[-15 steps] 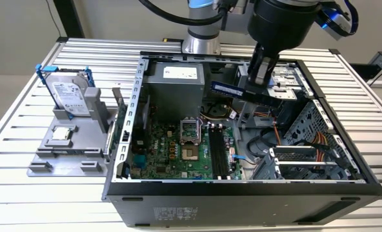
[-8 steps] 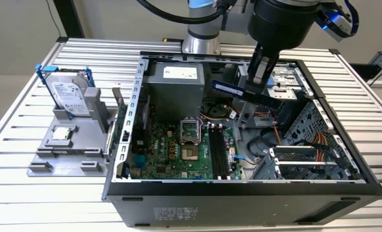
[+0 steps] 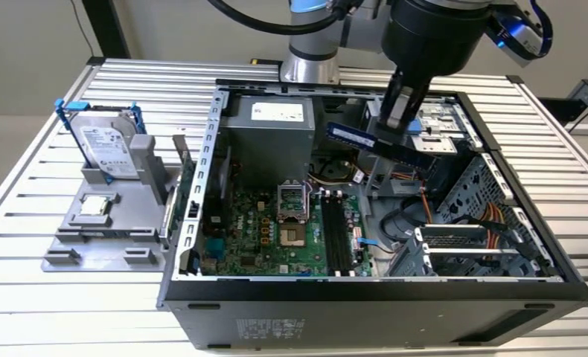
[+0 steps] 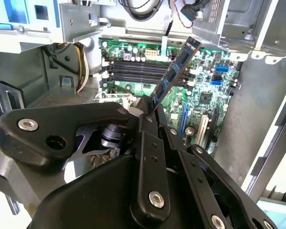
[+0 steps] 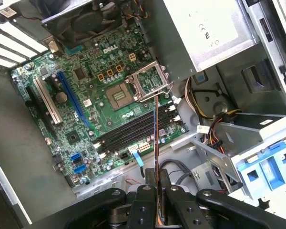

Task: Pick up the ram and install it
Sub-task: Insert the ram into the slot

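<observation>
Slatted metal table (image 3: 36,186), bearing one open computer case (image 3: 374,316) laid on its side.

- Gripper (image 3: 400,123): above the case, near its middle, slightly towards the drive-bay end; fingers closed on the ram (image 3: 359,138) near mid-length.
- Ram: long blue stick, tilted, held in the air over the case's interior, apart from the motherboard (image 3: 274,238).
- Memory slots (image 4: 138,69): dark parallel rows on the motherboard inside the case, apparently unfilled, though partly hidden by the ram in the second wrist view.
- Processor socket (image 5: 121,95): inside the case, beside the slots, bracket raised.
- Grey fixture (image 3: 95,238): just outside the case, on the exterior view's left; holds an upright hard drive (image 3: 106,141) and a flat silver processor chip (image 3: 95,206).
</observation>
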`<state>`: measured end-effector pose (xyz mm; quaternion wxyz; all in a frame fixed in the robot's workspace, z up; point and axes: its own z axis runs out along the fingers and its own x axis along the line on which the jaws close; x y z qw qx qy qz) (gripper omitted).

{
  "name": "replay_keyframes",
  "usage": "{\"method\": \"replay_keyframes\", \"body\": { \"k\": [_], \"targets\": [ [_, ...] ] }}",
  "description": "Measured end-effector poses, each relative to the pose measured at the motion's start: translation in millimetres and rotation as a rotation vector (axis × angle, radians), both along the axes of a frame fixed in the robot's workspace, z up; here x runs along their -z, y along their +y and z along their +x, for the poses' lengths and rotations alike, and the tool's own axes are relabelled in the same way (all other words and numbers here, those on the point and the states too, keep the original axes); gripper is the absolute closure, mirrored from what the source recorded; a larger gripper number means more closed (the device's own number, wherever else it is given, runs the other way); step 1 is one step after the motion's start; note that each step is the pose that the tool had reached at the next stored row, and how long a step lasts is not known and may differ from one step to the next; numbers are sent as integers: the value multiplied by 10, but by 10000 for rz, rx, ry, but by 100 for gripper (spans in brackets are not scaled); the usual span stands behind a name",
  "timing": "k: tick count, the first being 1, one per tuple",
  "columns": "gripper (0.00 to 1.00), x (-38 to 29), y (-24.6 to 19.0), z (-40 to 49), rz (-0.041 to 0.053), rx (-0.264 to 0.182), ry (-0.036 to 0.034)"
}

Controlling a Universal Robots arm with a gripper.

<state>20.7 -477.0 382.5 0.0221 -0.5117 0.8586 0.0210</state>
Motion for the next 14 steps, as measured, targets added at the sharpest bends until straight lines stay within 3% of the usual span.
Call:
{"method": "replay_keyframes", "body": {
  "k": [14],
  "targets": [
    [100,0,5,0,-39,714,0]
  ]
}}
